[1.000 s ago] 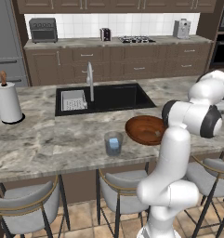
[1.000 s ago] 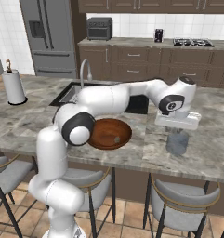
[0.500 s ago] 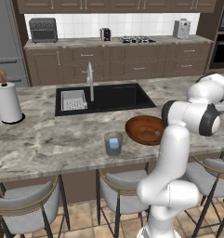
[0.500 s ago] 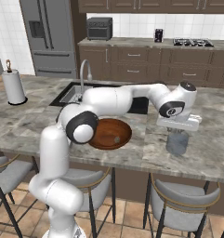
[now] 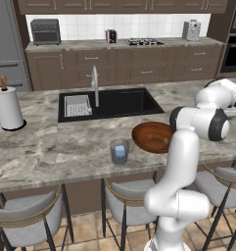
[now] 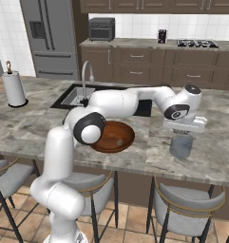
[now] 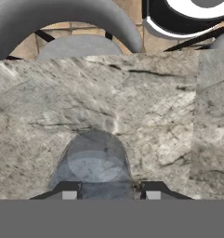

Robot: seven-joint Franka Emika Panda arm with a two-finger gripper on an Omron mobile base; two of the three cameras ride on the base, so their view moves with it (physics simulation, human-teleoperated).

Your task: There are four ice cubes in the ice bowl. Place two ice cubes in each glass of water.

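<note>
Claw [image 6: 183, 133] poised directly over the right glass [image 6: 181, 146] on the marble surface [image 6: 215, 156], jaws part-open, whether gripping a cube unclear, likely positioned for dropping ice; bowl [image 6: 113, 136] sits nearby.

Even, shadowless rendered light, slightly soft focus, no glare or edge distortion.

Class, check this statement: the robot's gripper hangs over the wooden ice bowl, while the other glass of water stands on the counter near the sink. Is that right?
Not quite. The gripper hangs over a glass of water, not the ice bowl, which sits apart to that glass's side; the right base view shows this. The rest holds: the other glass stands on the counter near the sink.
</note>
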